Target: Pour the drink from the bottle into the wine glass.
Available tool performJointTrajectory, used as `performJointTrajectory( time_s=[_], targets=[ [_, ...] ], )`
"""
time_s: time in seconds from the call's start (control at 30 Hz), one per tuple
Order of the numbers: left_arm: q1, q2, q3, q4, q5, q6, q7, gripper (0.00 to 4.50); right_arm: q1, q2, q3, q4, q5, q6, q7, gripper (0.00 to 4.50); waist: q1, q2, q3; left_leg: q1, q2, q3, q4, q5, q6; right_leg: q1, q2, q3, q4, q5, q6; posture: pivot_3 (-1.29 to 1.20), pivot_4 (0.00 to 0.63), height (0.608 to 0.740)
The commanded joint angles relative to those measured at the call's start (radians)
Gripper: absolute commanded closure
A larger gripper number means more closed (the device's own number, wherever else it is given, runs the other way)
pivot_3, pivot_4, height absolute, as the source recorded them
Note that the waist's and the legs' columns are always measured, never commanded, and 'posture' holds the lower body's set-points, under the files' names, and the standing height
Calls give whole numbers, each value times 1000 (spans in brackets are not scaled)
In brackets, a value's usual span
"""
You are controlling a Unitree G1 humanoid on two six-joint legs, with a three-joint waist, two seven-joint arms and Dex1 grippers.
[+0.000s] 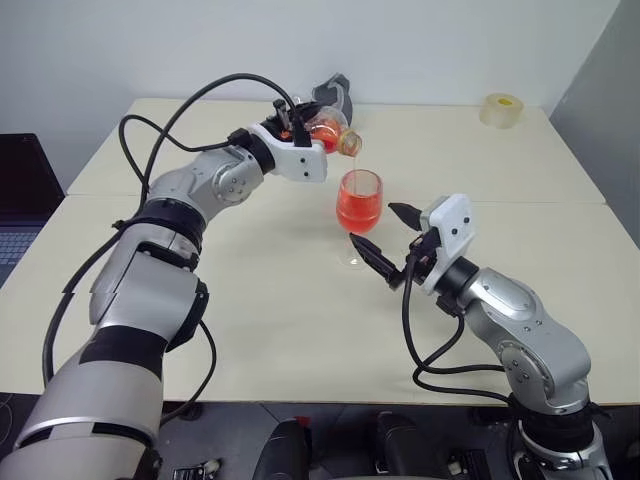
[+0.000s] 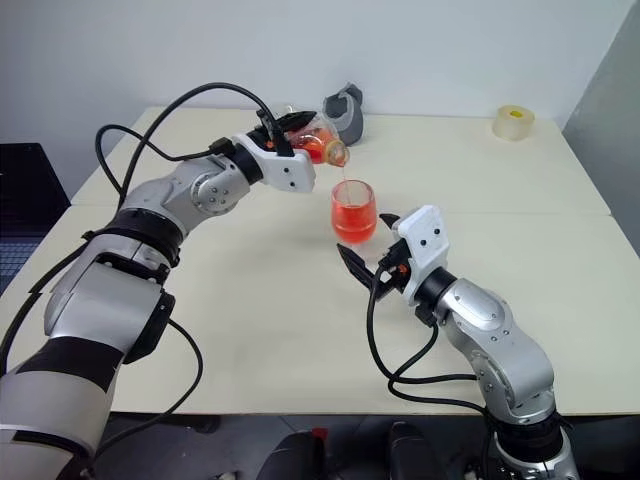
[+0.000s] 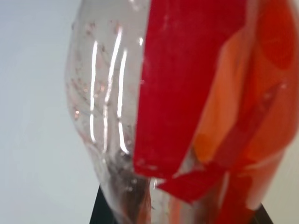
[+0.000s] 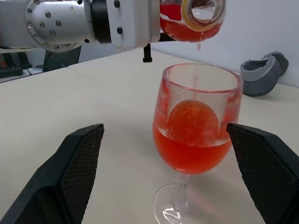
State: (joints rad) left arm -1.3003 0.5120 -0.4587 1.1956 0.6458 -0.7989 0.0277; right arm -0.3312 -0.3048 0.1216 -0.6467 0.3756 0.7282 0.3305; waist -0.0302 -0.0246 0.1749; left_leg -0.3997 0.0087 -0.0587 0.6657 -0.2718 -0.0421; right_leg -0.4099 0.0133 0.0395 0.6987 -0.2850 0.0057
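Left gripper, arm reaching far over the table, grips the bottle tipped mouth-down above the wine glass, which is about half full of the red drink. Right gripper stands wide short of the glass, fingers not touching it, forearm low and near.

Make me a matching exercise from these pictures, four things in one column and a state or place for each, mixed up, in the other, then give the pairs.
Things:
1. bottle
2. wine glass
3. right tool
4. tape roll

States or places:
A. open, fingers short of the glass
B. at the table's far right corner
C. tipped over, held in the left tool
D. upright, partly filled with red-orange drink

Pairs: 1-C, 2-D, 3-A, 4-B
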Motion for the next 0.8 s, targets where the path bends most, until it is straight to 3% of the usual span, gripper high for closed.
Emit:
performJointTrajectory(
  time_s=[0.03, 0.23, 0.4, 0.6, 0.8],
  targets=[
    [7, -12, 79, -57, -106, -14, -67, 3654, -5, -5, 3, -38, -6, -43, 12, 0, 0, 0, 0, 0, 0, 0, 0, 0, 0, 0, 0, 0, 0, 0, 0, 0, 150, 740],
    [77, -49, 237, -98, -334, 88, -255, 3654, 6, -51, 7, -41, -21, -107, 68, 0, -1, 0, 0, 0, 0, 0, 0, 0, 0, 0, 0, 0, 1, 0, 0, 0, 150, 740],
    [188, -61, 359, -179, -493, 242, -359, 3654, 14, -131, -16, -81, 71, -78, 178, 0, -3, 0, 0, 1, 1, 0, 0, 0, 0, 0, 0, 0, 1, 0, 0, 0, 150, 740],
    [353, -62, 453, -284, -586, 391, -365, 3654, -8, -201, -30, -101, 159, -17, 239, 0, -2, 0, 0, 0, 1, -2, 2, 0, 0, 0, 0, 0, 1, 0, 0, 0, 150, 740],
    [467, -91, 573, -297, -706, 472, -350, 3654, -31, -218, 27, -77, 148, 6, 253, 0, -1, 0, -1, -1, 1, -7, 4, 0, 1, 0, 0, 0, 2, 0, 0, 0, 150, 740]
  ],
)
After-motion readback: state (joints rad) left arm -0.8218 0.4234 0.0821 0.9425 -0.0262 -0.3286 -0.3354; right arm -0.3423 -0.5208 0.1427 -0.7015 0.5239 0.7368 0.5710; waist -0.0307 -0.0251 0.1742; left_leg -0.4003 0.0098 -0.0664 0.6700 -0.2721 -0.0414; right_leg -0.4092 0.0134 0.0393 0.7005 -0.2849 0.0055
